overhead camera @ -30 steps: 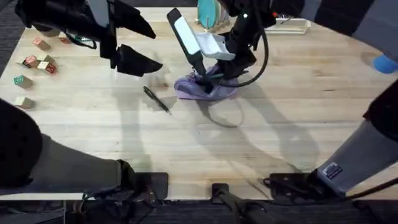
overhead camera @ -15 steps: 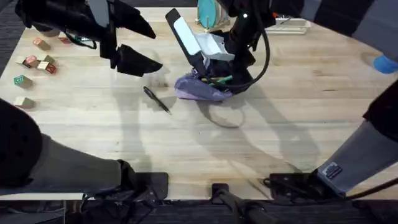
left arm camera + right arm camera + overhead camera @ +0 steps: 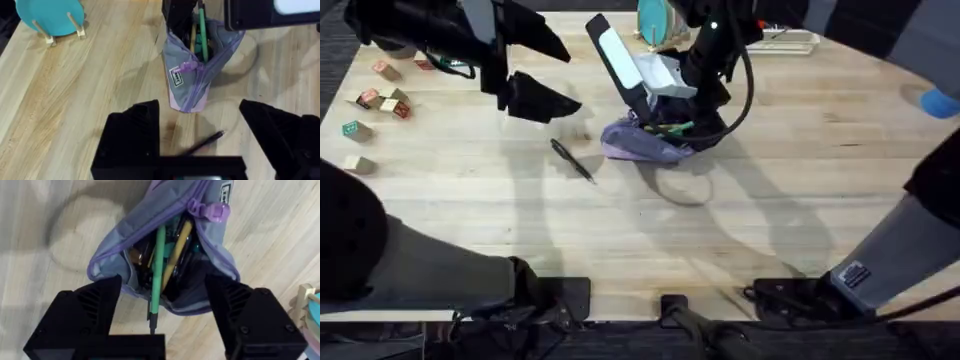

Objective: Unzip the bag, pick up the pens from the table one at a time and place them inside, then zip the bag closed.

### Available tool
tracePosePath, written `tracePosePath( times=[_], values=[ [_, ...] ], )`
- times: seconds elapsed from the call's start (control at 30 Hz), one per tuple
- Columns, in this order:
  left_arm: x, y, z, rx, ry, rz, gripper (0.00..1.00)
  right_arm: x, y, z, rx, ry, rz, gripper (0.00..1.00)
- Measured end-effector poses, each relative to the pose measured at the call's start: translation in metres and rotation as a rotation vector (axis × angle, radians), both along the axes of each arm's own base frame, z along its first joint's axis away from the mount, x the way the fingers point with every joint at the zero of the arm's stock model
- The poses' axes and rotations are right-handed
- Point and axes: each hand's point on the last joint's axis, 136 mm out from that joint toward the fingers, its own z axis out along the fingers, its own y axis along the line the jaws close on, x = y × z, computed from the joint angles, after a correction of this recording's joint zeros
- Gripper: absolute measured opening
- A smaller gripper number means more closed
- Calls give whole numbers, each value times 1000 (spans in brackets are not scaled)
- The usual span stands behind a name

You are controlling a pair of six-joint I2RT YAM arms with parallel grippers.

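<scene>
- Overhead view: the bag [image 3: 642,143] lies on the table [image 3: 770,200] at centre, toward the far side, with the right gripper [image 3: 665,125] directly over it.
- Right wrist view: the bag's [image 3: 165,255] zipper is open, its purple pull tab [image 3: 212,211] at one end of the opening; the right gripper's [image 3: 162,315] fingers stand apart above the opening, clamped on nothing.
- A green pen [image 3: 158,267] sticks out of the open bag between those fingers, among other pens already inside.
- Left wrist view: the left gripper [image 3: 200,135] has its fingers spread wide, empty, above the table, near the bag [image 3: 192,75].
- A black pen [image 3: 572,160] lies on the table just left of the bag, toward the near side, apart from it.
- Small wooden blocks [image 3: 380,100] sit at the far left; a teal plate [image 3: 655,20] stands in a rack at the far edge.
</scene>
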Motion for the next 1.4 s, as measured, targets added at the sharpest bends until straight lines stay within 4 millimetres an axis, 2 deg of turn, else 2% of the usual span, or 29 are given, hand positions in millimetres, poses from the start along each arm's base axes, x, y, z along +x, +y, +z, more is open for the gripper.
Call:
tracePosePath(
  times=[0.5,0.6,0.83,0.97,1.2,1.4],
  values=[
    [4,1,0,5,-22,0,994,0,-1,3,-18,-10,-51,996],
    [4,1,0,5,-22,0,994,-2,-2,16,0,-30,-84,996],
    [4,1,0,5,-21,0,994,-7,-3,70,97,-120,-199,996],
    [4,1,0,5,-20,0,994,-9,-1,80,142,-96,-350,996],
    [3,1,0,4,-16,0,994,-21,15,81,208,43,-621,996],
    [1,0,0,2,-7,0,994,-41,36,83,229,125,-687,995]
  ],
)
